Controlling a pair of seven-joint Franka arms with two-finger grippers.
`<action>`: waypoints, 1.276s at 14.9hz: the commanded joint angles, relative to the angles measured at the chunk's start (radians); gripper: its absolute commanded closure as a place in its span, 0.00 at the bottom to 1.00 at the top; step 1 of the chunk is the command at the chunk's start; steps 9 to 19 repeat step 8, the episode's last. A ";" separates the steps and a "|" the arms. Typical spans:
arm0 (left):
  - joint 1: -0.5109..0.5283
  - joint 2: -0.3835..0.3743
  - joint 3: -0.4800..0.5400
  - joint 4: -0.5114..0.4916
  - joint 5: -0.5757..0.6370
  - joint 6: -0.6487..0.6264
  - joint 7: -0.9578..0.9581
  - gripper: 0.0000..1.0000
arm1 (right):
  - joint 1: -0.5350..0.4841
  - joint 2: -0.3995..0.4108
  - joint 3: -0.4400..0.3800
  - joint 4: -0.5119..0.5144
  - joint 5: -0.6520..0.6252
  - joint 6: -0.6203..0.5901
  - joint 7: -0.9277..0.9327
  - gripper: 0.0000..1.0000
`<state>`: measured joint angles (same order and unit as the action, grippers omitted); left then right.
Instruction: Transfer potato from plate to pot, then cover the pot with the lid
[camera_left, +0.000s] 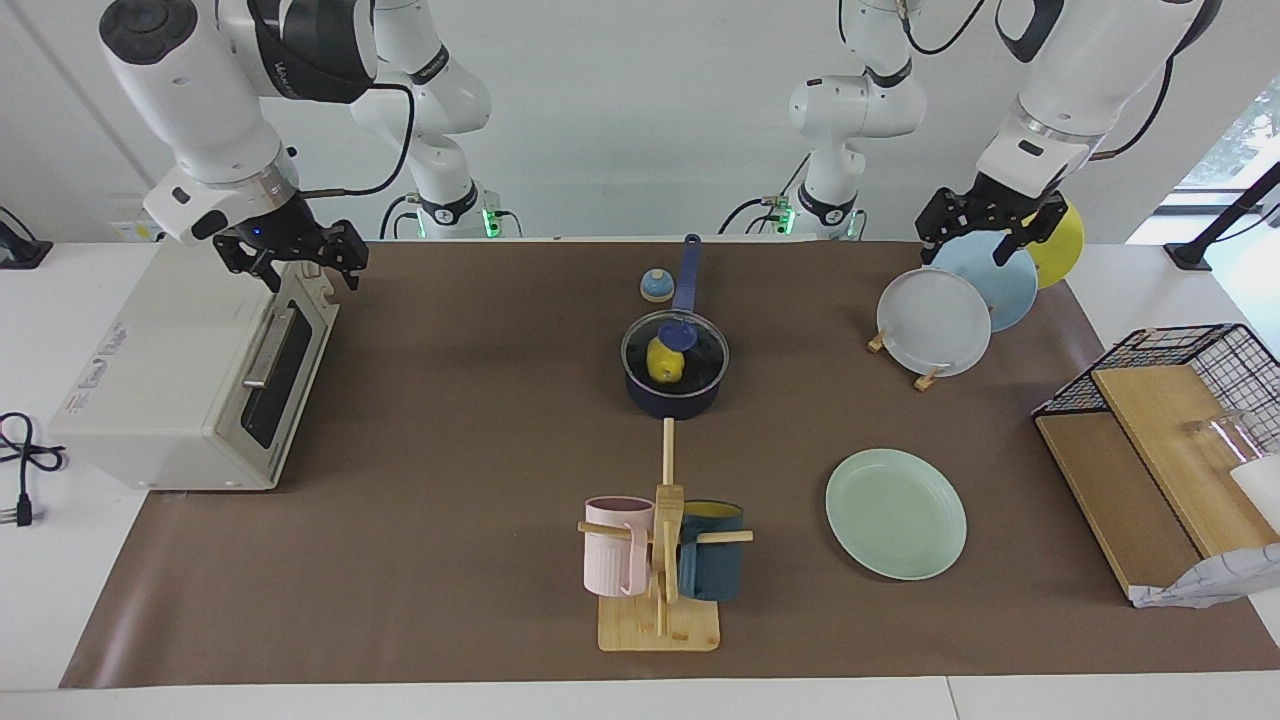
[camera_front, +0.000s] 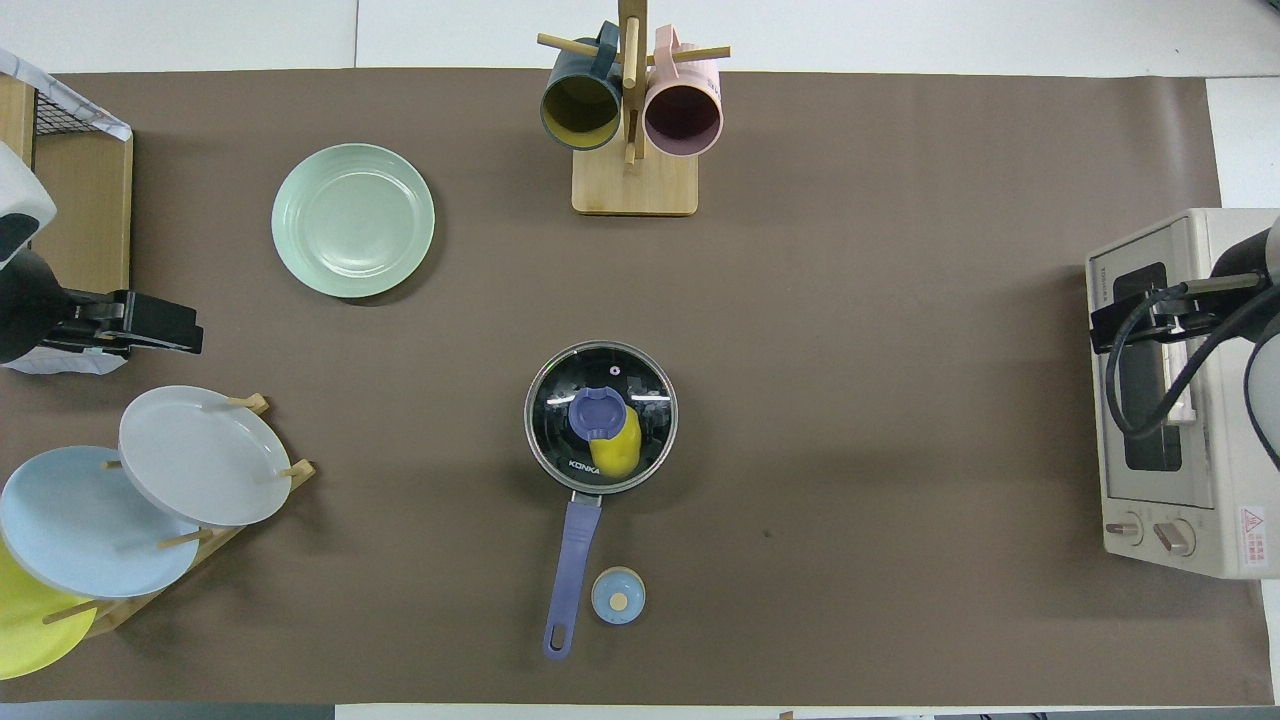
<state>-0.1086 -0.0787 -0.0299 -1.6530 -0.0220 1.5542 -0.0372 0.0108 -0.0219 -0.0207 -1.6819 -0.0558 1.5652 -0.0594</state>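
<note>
Yellow potato (camera_front: 620, 452) under glass lid (camera_front: 640, 385) in pot (camera_left: 672, 401), lid apparently marked "KONKA"; left gripper (camera_left: 985, 228) and right gripper (camera_left: 290, 258) spread, empty.

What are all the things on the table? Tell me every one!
potato: 1, yellow, in the pot under the lid
pot: 1, dark navy, mid-table
lid: 1, clear glass with blue knob, on the pot
plate: 1, mint green, bare, toward the left arm's end
bell: 1, blue-topped, beside the pot's handle
mugs: 2, pink and dark teal, on a wooden stand
rack plates: 3, grey-white, light blue, yellow
toaster oven: 1, cream, at the right arm's end
wire basket: 1, black, at the left arm's end
left gripper: open, over the rack plates, waiting
right gripper: open, over the toaster oven
</note>
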 joint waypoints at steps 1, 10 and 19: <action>0.015 -0.006 -0.010 -0.001 0.008 -0.003 -0.004 0.00 | -0.012 -0.018 0.004 -0.007 0.020 -0.014 -0.016 0.00; 0.015 -0.006 -0.010 -0.001 0.008 -0.003 -0.004 0.00 | -0.011 -0.035 0.004 -0.010 0.022 -0.016 -0.017 0.00; 0.015 -0.006 -0.010 -0.001 0.008 -0.003 -0.004 0.00 | -0.011 -0.035 0.004 -0.010 0.022 -0.016 -0.017 0.00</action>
